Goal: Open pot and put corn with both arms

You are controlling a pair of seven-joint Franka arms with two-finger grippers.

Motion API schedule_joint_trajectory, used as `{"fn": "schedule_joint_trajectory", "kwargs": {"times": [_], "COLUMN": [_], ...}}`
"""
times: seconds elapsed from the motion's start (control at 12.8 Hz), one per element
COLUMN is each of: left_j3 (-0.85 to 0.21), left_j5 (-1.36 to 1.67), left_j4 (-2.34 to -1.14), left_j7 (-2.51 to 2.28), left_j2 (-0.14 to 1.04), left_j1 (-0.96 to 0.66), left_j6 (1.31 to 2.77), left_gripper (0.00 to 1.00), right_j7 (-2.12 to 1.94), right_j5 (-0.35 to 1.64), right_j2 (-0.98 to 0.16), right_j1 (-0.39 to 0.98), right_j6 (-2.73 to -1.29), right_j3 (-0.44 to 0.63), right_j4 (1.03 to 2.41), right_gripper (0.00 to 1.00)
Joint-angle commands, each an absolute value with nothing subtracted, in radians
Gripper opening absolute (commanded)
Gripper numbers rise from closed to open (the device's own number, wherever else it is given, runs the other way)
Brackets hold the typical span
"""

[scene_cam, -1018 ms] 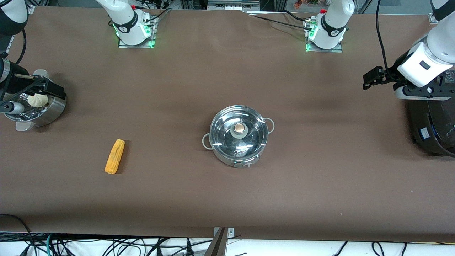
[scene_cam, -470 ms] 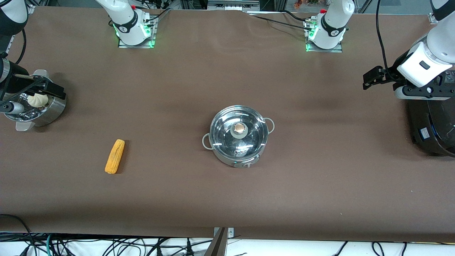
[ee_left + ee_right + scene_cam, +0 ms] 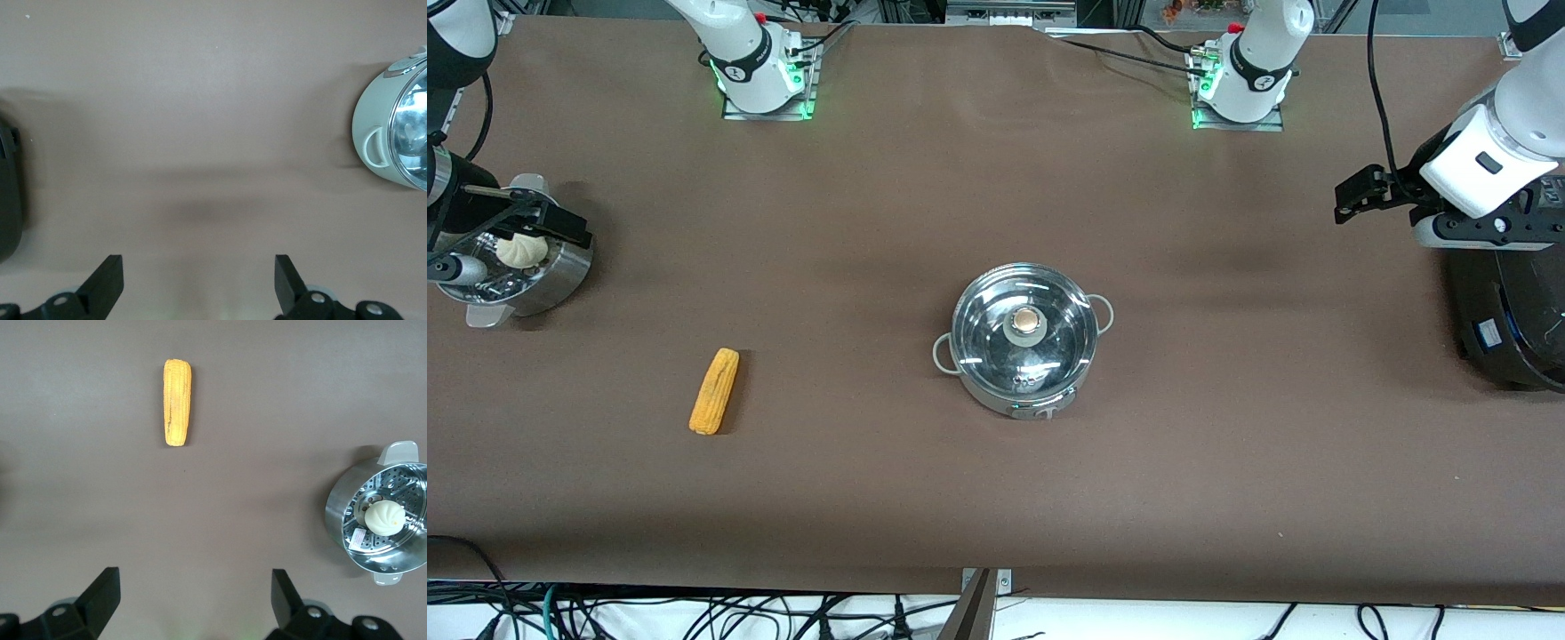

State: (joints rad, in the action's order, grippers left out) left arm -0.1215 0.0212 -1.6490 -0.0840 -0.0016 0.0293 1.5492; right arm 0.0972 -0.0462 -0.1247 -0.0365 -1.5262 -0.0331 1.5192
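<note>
Nothing on the bench has shifted over the last second; both claws hang where they were.

Seen from its own wrist camera, the right claw (image 3: 193, 597) is released, its two black fingers (image 3: 103, 590) spread wide with bare brown bench (image 3: 213, 520) between them. In the front view it hovers over the steel steamer pot (image 3: 525, 267) at the right arm's end of the bench; a white bun (image 3: 520, 251) sits on the pot's perforated insert.

The left claw (image 3: 200, 280) is likewise released, fingers (image 3: 287, 277) well apart. It hovers at the left arm's end of the bench, beside a black round appliance (image 3: 1507, 311) at that edge.

Between the two ends, the corn (image 3: 714, 390) lies flat on the bench, toward the right arm's end and nearer the front camera than the steamer pot, touching nothing. The pot (image 3: 1024, 338) stands in the middle of the bench, well apart from the corn. Its glass lid (image 3: 1049, 311) is on, with a copper-toned knob (image 3: 1026, 318) at the centre and grey loop handles at both sides.
</note>
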Motion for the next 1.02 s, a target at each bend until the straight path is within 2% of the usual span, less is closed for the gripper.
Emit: {"fn": "schedule_joint_trajectory", "kwargs": {"times": [0.0, 0.16, 0.55, 0.94], "left_j3": [-0.127, -0.127, -0.161, -0.183], "left_j5": [0.023, 0.021, 0.021, 0.009], "left_j4": [-1.62, -1.62, -1.606, -1.384], "left_j7": [-0.066, -0.06, -0.072, -0.093], "left_j2": [0.005, 0.008, 0.032, 0.214], "left_j1": [0.04, 0.04, -0.006, -0.188], "left_j6": [1.525, 1.525, 1.526, 1.525], "left_gripper": [1.0, 1.0, 1.0, 1.0], "right_j7": [0.086, 0.086, 0.083, 0.083], "right_j5": [-0.048, -0.048, -0.058, -0.048], "right_j2": [-0.14, -0.14, -0.234, -0.432], "right_j1": [-0.049, -0.049, -0.049, -0.051], "right_j6": [-1.522, -1.535, -1.669, -1.854], "right_j3": [-0.038, -0.04, -0.038, -0.04], "right_j4": [1.488, 1.489, 1.489, 1.489], "right_gripper": [1.0, 1.0, 1.0, 1.0]}}
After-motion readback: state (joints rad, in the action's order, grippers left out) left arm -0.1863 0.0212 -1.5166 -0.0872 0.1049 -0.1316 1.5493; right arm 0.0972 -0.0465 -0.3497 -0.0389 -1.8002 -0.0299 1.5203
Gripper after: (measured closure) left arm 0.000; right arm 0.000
